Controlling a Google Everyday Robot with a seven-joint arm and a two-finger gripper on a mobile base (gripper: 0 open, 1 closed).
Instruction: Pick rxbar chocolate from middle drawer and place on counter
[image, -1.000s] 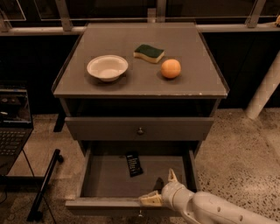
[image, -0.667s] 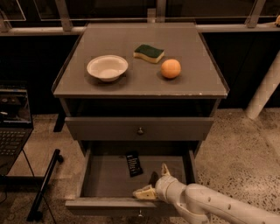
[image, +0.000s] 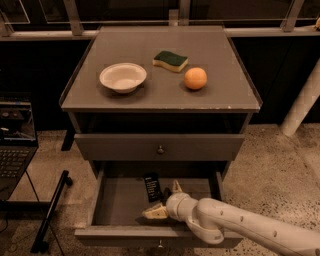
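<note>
The middle drawer (image: 125, 235) stands pulled open below a closed drawer (image: 160, 147). Inside it, toward the back middle, lies the rxbar chocolate (image: 151, 186), a small black bar with white print. My gripper (image: 165, 200) is down in the drawer just right of and in front of the bar. It is open, with one fingertip pointing left near the drawer's front and the other pointing up beside the bar. My white arm (image: 240, 227) comes in from the lower right over the drawer's front. The counter (image: 150, 97) is the cabinet's grey top.
On the counter sit a white bowl (image: 123, 76), a green-and-yellow sponge (image: 170, 60) and an orange (image: 195, 78). A laptop (image: 15, 145) stands at the left, with a black stand leg (image: 50, 210) on the floor beside the cabinet. A white post (image: 300, 105) rises at the right.
My gripper has moved left and deeper into the drawer, closer to the black bar. The bar and the things on the counter have not moved.
</note>
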